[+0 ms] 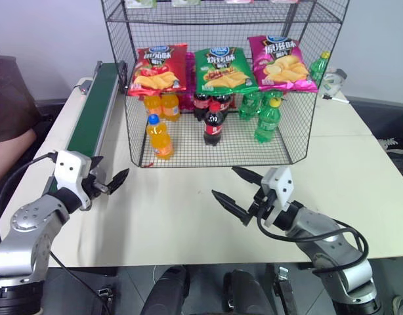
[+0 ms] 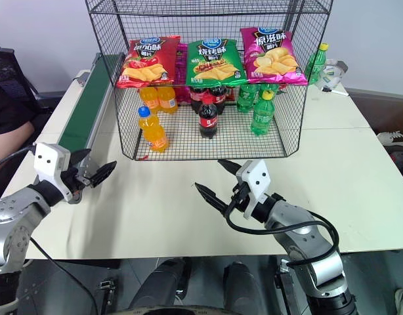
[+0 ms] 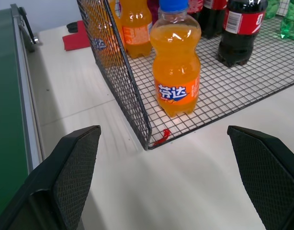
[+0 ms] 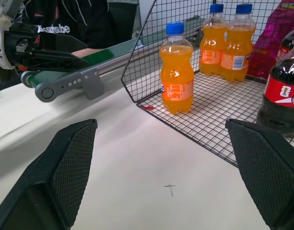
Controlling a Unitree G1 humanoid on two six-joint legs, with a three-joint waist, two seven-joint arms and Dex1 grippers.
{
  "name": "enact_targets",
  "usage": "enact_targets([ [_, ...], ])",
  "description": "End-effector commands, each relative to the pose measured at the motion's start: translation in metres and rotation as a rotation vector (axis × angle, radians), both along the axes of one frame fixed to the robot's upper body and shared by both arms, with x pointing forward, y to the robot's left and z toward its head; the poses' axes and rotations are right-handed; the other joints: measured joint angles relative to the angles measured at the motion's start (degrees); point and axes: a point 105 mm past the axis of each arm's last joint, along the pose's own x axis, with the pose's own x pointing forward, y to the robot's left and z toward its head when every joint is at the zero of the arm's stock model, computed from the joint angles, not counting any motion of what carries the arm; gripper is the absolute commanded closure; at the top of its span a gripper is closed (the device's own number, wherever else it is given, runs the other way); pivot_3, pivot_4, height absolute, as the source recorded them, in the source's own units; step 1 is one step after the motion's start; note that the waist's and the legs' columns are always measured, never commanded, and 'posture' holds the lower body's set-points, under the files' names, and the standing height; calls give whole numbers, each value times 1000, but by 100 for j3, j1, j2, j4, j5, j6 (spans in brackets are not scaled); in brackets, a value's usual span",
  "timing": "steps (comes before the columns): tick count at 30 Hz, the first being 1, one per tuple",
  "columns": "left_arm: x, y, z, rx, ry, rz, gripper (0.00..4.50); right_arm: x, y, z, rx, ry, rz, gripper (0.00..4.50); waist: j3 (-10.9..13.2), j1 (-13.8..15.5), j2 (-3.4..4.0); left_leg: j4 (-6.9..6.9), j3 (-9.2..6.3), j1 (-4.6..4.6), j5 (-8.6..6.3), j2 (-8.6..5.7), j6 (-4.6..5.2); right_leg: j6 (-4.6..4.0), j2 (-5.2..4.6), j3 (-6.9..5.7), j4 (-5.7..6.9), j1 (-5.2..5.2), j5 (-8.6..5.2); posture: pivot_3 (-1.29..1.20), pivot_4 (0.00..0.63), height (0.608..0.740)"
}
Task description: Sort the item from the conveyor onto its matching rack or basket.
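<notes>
The item, a small orange soda bottle (image 1: 159,138) with a blue cap, stands upright at the front left of the bottom tier of the black wire rack (image 1: 188,149). The dark-green conveyor (image 1: 93,108) runs along the table's left side with nothing on its belt. My left gripper (image 1: 113,182) hovers open and empty over the table, between the conveyor's near end and the rack's front left corner. To the right, my right gripper (image 1: 223,182) is also open and empty, in front of the rack and pointing left toward the item (image 4: 176,69).
Chip bags (image 1: 221,69) lie on the tier above. Two more orange bottles (image 1: 162,105), cola bottles (image 1: 213,125) and green bottles (image 1: 267,120) share the bottom tier. A person (image 1: 8,125) sits beyond the table's left edge. Bare white tabletop (image 1: 182,210) lies between the grippers.
</notes>
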Motion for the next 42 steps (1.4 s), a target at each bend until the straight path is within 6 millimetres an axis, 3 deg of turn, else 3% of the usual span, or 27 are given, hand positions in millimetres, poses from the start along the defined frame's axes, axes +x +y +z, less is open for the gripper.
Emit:
enact_targets([
  [1, -2, -3, 16, 23, -72, -13, 64, -3, 4, 10, 11, -41, 19, 0, 0, 0, 0, 0, 0, 0, 0, 0, 0, 0, 0, 0, 0, 0, 0, 0, 150, 740],
  [42, 2, -2, 15, 8, -104, 23, 64, -7, 5, 13, 23, -37, 16, 0, 0, 1, 0, -2, 0, -1, -7, 0, -11, 0, 0, 0, -4, 0, 0, 0, 150, 740],
])
